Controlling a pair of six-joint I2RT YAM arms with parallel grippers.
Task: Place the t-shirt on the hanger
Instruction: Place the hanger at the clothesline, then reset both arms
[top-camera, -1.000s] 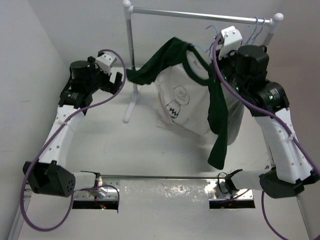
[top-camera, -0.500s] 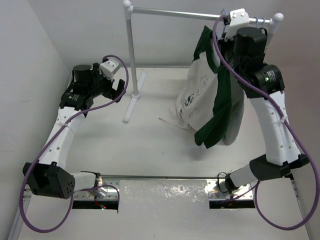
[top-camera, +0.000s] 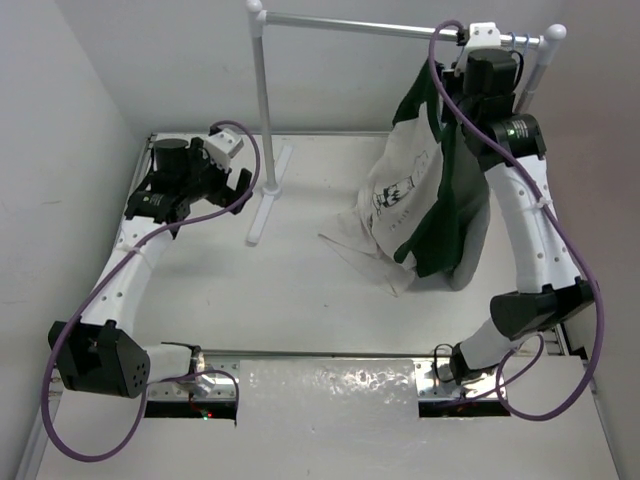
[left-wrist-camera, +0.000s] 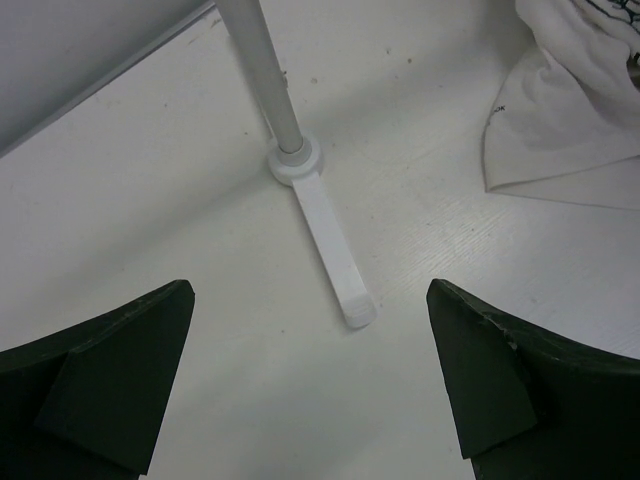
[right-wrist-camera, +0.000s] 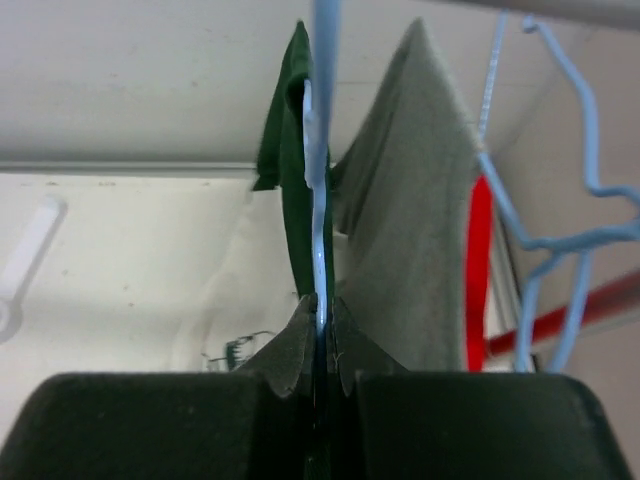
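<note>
Two risks sit at the upper right. The right gripper, pinching the hanger, could miss the rail or snag the spare hangers. The t-shirt, draped there with its hem on the table, might slide off. The left gripper, spread wide at left, holds nothing.

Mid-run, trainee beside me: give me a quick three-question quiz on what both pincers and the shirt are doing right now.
1. True or false: the left pincer holds the t-shirt.
2. The right pincer is shut on: A the hanger, B the rack post, C the grey garment.
3. Fill in: the t-shirt's lower hem rests on the ____.
Key: 1 false; 2 A; 3 table.
</note>
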